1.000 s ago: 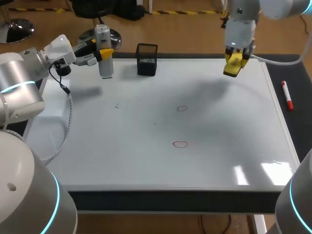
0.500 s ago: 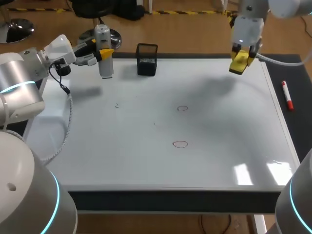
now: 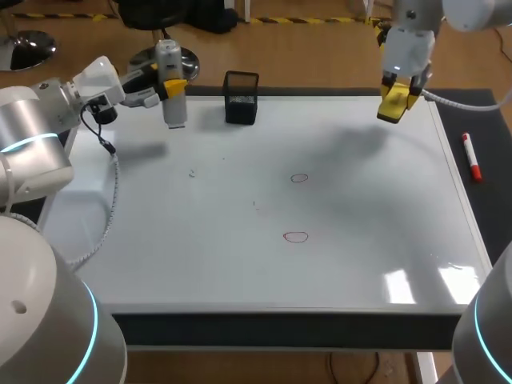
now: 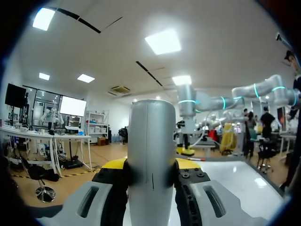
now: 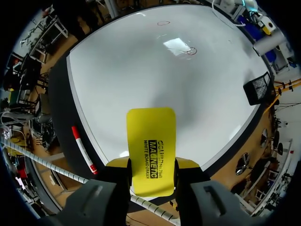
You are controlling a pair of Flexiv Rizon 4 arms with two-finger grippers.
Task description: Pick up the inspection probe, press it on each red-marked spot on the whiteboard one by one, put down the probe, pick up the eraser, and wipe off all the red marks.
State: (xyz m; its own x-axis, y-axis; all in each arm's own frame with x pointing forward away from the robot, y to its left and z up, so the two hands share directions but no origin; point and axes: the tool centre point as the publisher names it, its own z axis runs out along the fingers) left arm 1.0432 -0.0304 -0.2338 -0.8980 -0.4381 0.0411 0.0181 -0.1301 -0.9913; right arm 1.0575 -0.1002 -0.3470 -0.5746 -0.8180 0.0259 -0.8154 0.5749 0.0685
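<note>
Presently, largest first.

1. Large white rectangular whiteboard [image 3: 360,264], lying flat on the dark worktop [image 3: 488,128] and covering most of it.
2. Left tool [image 3: 172,86], over the board's far left corner, clamped on both sides of the silver-grey cylindrical inspection probe [image 3: 170,96], which stands upright. It has not moved over the last second.
3. Right tool [image 3: 398,98], near the board's far right corner, closed on the flat yellow eraser [image 5: 151,150]. Over the last second it carried the eraser further towards that corner, then all but halted.
4. Black wire-mesh pen cup [image 3: 241,98], at the board's far edge, left of centre and just beside the probe.
5. Red marker pen [image 3: 472,156], on the bare worktop beside the board's right edge.
6. Two small red-ink oval marks [image 3: 299,178], mid-board, one nearer than the other, both unwiped.

Judgement: the eraser has drawn away from the marks, so wiping is not under way. The probe is well apart from them too. Nothing stands between either tool and the marks. The pen cup is the only thing close to the left arm's way inward.
</note>
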